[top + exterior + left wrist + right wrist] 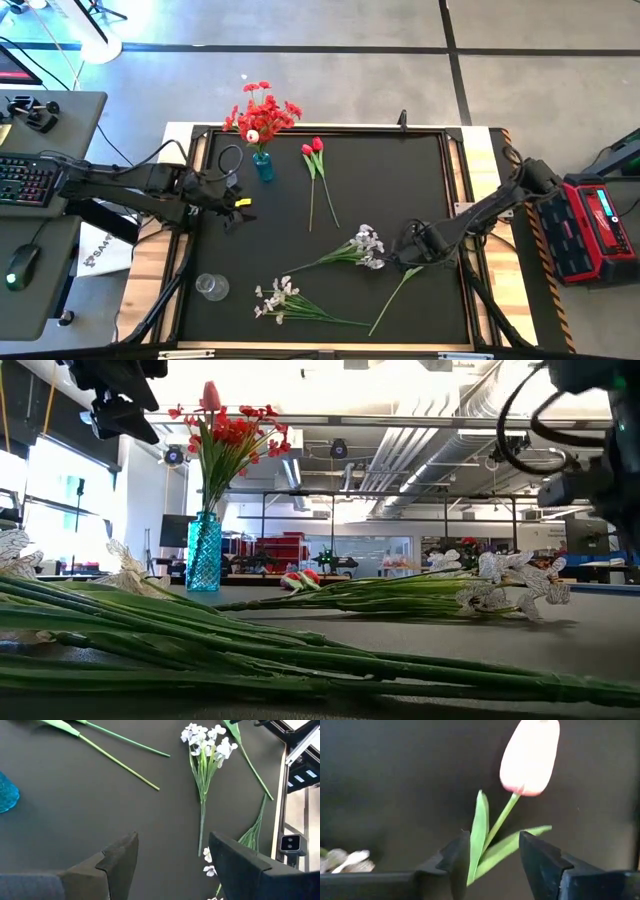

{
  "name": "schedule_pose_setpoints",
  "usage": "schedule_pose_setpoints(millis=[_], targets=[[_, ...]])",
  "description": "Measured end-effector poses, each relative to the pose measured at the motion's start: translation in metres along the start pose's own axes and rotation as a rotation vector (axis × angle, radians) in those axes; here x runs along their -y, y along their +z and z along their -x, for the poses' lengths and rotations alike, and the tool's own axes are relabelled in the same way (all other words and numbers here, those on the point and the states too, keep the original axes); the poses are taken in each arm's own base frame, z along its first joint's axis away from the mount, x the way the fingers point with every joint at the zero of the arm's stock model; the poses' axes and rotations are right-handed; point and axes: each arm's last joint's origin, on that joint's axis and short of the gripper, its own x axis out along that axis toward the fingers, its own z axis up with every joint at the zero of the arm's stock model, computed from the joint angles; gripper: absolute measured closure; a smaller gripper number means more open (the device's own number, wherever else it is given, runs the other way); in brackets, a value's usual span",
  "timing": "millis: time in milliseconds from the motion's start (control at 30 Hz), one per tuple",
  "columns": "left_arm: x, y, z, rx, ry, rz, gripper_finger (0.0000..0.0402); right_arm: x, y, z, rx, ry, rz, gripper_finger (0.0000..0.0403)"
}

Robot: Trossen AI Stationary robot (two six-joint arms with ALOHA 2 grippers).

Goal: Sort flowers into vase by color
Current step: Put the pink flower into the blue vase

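Observation:
A blue vase (263, 166) holding red flowers (262, 112) stands at the mat's far left. Two red tulips (316, 148) lie beside it. One white spray (367, 245) lies mid-mat and another (275, 298) lies near the front. A pale pink tulip (530, 755) lies at the front right, its stem (393, 300) running toward the near edge. My right gripper (492, 865) points down over it, open, one finger on either side of the stem and leaves. My left gripper (172, 865) hovers open at the mat's left (235, 205) with nothing between its fingers. My right gripper comes down from above with its fingers across the pink tulip's stem (495, 832), just below the bud. One finger (457, 860) stands right against a leaf (478, 835). Whether it touches the leaf I cannot tell. The tulip lies flat on the mat.
A clear glass (211, 287) stands at the mat's front left. The white spray mid-mat lies right beside my right gripper. A red case (592, 225) sits beyond the table's right edge and a keyboard (28, 180) sits to the left.

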Motion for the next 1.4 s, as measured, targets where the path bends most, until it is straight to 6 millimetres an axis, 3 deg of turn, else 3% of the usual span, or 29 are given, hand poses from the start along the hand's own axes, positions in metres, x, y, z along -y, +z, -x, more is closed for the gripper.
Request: schedule_pose_setpoints(millis=[267,633,867,1133,1400], targets=[[0.000,0.000,0.000,-0.005,-0.003,0.003,0.0173,0.011,0.011,-0.021,0.028,-0.041,-0.003,0.0297],[0.000,0.000,0.000,-0.005,-0.004,0.000,0.0173,0.004,0.008,-0.018,0.043,0.040,0.044,0.0398],[0.000,0.000,0.001,0.000,-0.009,0.008,0.0173,-0.010,-0.002,0.003,0.080,0.166,0.060,0.0399],[0.004,-0.002,0.003,0.002,-0.030,-0.026,0.0173,-0.028,-0.013,0.042,0.224,0.374,0.104,0.0402],[0.010,0.000,0.003,0.034,-0.078,-0.037,0.0173,-0.052,-0.018,0.091,0.400,0.568,0.329,0.0402]])
